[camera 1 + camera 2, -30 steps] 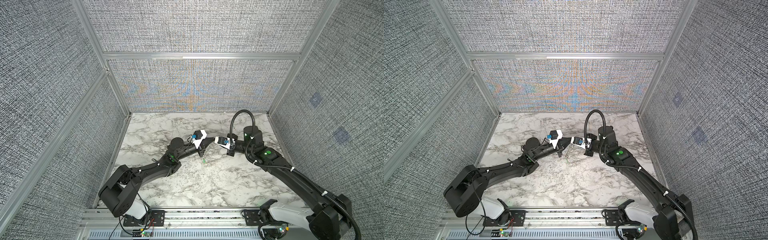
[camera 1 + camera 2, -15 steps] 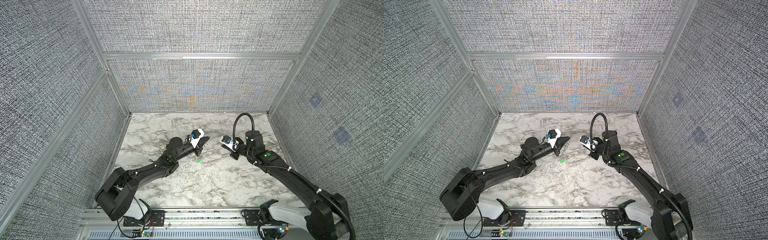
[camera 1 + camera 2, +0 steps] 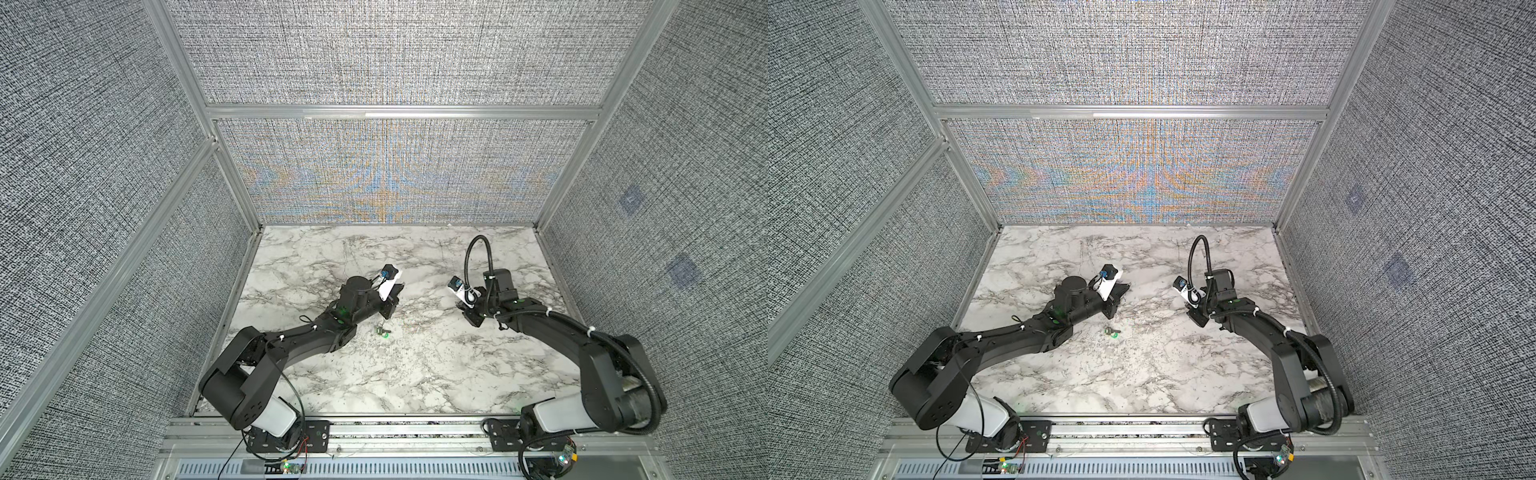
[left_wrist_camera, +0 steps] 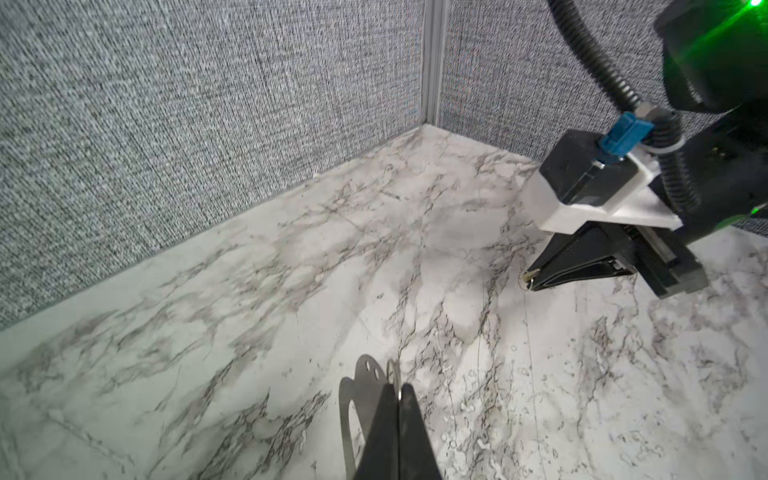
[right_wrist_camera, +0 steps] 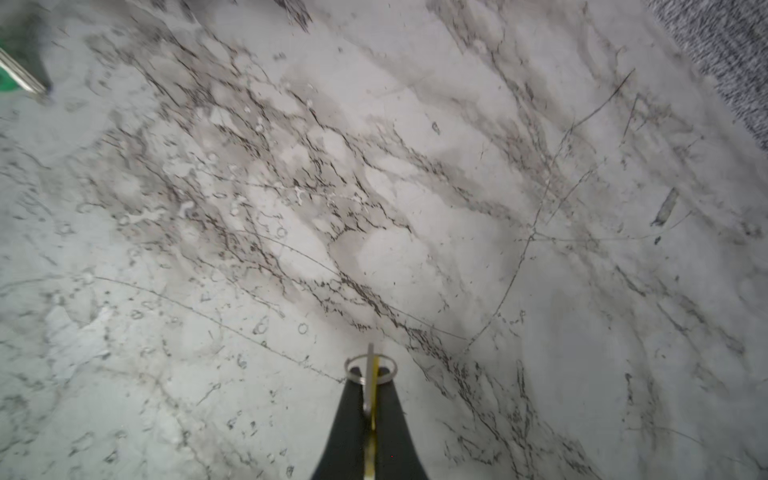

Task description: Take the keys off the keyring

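Two arms were seen in both top views over the marble table [image 3: 415, 374], their ends well apart. The right gripper [image 3: 463, 309] was placed at about three o'clock from the left gripper [image 3: 397, 289]. One key with a green tag [image 3: 383, 331] was found hanging over the marble, at roughly six o'clock from the left gripper and near it. The keyring could not be made out at that range.

In the left wrist view, the left gripper [image 4: 398, 388] was shown with its fingers pressed together on the keyring [image 4: 360, 395]. It was a flat grey plate with small holes and a long slot, and its end stood out past the fingertips. A thin wire ring [image 4: 392, 372] was seen at its edge. Across the table the right gripper [image 4: 536, 282] was seen closed, with what was probably a yellow speck at its tip.

In the right wrist view, the right gripper [image 5: 371, 379] was shown clamped on the key with a yellow tag [image 5: 369, 361]. This key was held edge-on, with a small split ring [image 5: 353, 371] encircling it. The key with a green tag [image 5: 16, 75] was caught, blurred, at the edge of the view.
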You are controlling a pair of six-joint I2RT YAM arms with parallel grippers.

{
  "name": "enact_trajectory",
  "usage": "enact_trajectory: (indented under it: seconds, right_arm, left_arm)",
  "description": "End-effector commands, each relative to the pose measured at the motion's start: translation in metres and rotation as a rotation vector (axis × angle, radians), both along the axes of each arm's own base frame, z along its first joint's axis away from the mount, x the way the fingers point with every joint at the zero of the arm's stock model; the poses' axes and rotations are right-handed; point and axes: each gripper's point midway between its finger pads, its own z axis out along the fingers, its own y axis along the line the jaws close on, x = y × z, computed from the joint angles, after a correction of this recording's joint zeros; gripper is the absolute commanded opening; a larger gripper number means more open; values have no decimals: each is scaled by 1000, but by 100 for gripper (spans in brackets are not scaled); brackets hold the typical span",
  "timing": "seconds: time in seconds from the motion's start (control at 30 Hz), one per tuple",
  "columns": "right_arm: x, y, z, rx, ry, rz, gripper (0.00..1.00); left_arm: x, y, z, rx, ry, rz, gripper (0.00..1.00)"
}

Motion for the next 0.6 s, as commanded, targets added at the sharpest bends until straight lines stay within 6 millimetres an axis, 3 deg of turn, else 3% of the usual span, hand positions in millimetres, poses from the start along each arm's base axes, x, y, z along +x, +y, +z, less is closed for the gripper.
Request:
enact_trajectory:
  seconds: [0.0, 0.13, 0.3, 0.43, 0.47, 0.57]
  right_arm:
    - [18, -17, -9, -68, -15, -94, 0]
    - [30, -33, -27, -130, 21, -160, 0]
    - [41, -34, -29, -144, 33, -188, 8]
    - [47, -41, -32, -156, 50, -226, 18]
    - [56, -39, -23, -141, 35, -228, 21]
    - [63, -42, -17, -134, 21, -247, 37]
  left_arm:
    - [11, 6, -5, 14, 5, 63, 0]
    - [23, 5, -26, 67, 50, 98, 0]
    - [33, -3, -46, 89, 99, 103, 0]
    - [52, -9, -63, 102, 140, 144, 0]
    - [56, -13, -66, 103, 148, 145, 0]
    - [68, -21, -77, 116, 189, 159, 0]
